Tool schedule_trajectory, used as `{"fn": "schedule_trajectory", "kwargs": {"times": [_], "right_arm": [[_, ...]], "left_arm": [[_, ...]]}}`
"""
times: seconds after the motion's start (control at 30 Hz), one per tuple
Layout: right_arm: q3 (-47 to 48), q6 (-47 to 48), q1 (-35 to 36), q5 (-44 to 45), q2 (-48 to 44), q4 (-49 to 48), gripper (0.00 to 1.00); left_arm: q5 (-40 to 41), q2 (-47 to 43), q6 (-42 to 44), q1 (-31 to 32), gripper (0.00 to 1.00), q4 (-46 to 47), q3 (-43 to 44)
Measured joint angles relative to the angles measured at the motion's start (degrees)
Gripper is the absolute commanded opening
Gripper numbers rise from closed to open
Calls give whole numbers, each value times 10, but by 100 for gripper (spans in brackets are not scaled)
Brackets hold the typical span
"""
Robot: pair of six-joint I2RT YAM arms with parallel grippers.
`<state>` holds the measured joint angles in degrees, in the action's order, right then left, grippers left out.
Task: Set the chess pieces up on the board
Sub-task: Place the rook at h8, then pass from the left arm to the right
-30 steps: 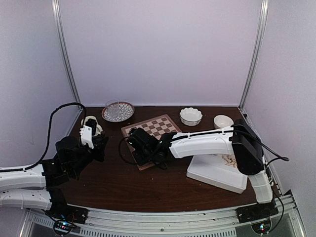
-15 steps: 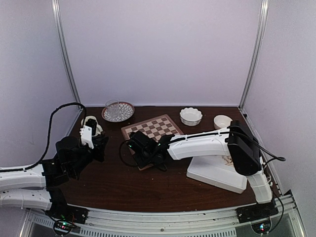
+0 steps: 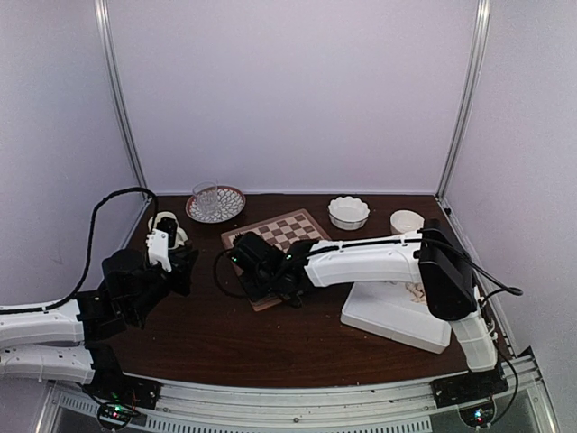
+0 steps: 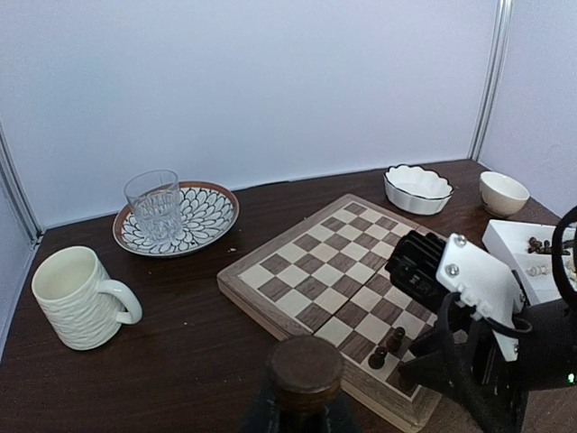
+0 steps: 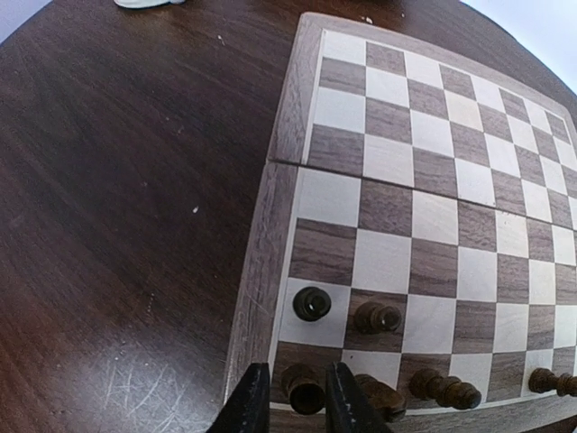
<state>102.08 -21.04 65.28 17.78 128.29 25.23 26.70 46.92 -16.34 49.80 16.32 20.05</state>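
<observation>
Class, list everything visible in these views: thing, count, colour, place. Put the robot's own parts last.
table: one, dark brown, under everything
board: one, cream-and-brown checks, mid-table
chess pieces: six visible, dark brown, board corner squares
tray: one, white, right of board, holding more pieces, dark and pale
mug: one, cream, left of board
plate: one, patterned, brown-rimmed, far left
glass: one, clear, on plate
scalloped bowl: one, white, far right
plain bowl: one, cream, beside it
left gripper: one, black, shut on round brown piece, left of board
right gripper: one, black, open astride a corner piece
</observation>
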Motion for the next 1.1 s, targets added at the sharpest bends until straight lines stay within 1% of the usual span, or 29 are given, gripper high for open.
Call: {"fn": "schedule_trajectory", "kwargs": {"times": [0.17, 0.33, 0.4, 0.47, 0.53, 0.67, 0.73, 0.8, 0.87, 0.97, 1.07, 1.1], "right_arm": [[37, 4, 0, 0, -1, 18, 25], [37, 15, 0, -2, -18, 33, 25], [12, 19, 0, -5, -44, 29, 24], [-44, 28, 0, -15, -95, 11, 25], [-100, 37, 0, -27, -150, -16, 28], [-216, 64, 0, -61, -265, -94, 37], [-268, 79, 0, -80, -313, -137, 44], [-317, 94, 1, -102, -351, -180, 50], [-367, 107, 2, -130, -381, -219, 53], [-422, 117, 5, -166, -407, -255, 54], [-460, 111, 6, -183, -423, -277, 54], [-466, 104, 6, -185, -428, -280, 54]], "left_arm": [[0, 0, 0, 0, 0, -1, 0], [-1, 0, 0, 0, 0, -1, 0], [-6, 0, -1, 0, 0, 1, 0], [-16, 5, -9, 0, 0, 8, 0], [-33, 16, -21, -1, 0, 15, 0], [-101, 59, -44, -8, 0, 44, 0], [-142, 85, -53, -11, 0, 62, 0], [-199, 115, -60, -12, 0, 80, 4], [-265, 147, -65, -13, 0, 97, 16], [-359, 188, -69, -14, 0, 120, 43], [-457, 228, -68, -14, 0, 137, 78], [-478, 236, -67, -14, 0, 138, 87]]}}
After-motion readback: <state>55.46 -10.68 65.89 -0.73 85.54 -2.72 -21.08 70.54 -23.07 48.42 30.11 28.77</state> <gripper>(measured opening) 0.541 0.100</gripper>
